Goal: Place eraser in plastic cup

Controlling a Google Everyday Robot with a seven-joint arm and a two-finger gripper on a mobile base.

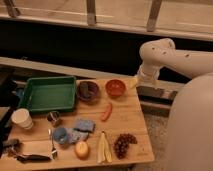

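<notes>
The pincer (135,82) hung wide and empty just off the tabletop's (131,119) far right edge, near the orange bowl (115,88). The eraser (87,90) lay in the dark bowl (96,98) (just beside the green tray (47,95)), well apart from the light-blue plastic cup (60,135) near the front left.

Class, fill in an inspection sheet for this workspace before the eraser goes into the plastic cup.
Surface: wooden table, crowded.
Job's things: eraser in dark bowl; plastic cup upright, front left.
Clutter: green tray, orange bowl, white cup, metal cup, banana, grapes.
Grippers: hand open, empty, by the table's back right corner.
Cables: nothing seen.
Surroundings: railing behind the table.
</notes>
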